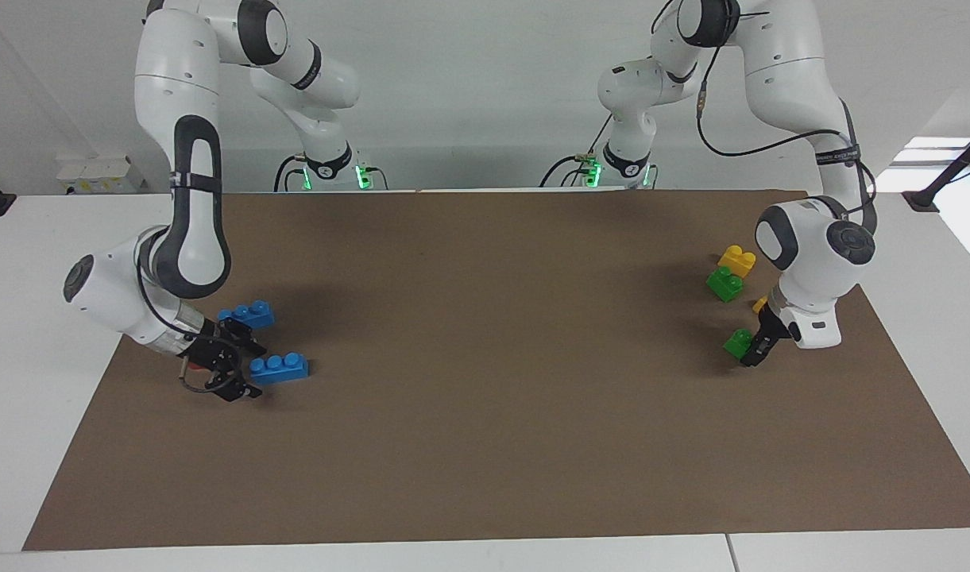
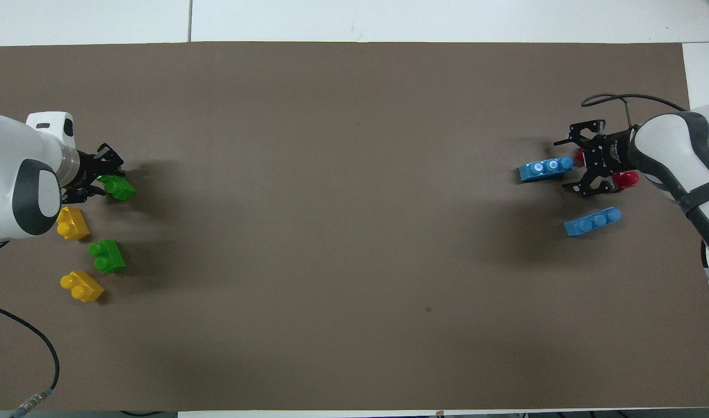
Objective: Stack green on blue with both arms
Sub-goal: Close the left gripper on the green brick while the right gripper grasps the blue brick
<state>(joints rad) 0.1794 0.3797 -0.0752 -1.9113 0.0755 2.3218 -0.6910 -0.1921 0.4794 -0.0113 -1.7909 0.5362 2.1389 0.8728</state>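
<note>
We find the left gripper point(image 1: 755, 352) low at the left arm's end of the mat point(image 1: 485, 445), its fingers pinching a green brick point(image 1: 737, 342) from the side. We judge this the pick for stacking. A second green brick point(image 1: 724, 284) sits nearer the robots, close to a yellow brick point(image 1: 736, 259).

The right gripper point(image 2: 586, 168) rests at the right arm's end with fingers spread around the end of a blue brick point(image 2: 544, 169), apparently positioned to grasp it. Another blue brick point(image 2: 592, 222) lies just beside, nearer the robots. Red bricks point(image 2: 625, 179) show under this gripper.
</note>
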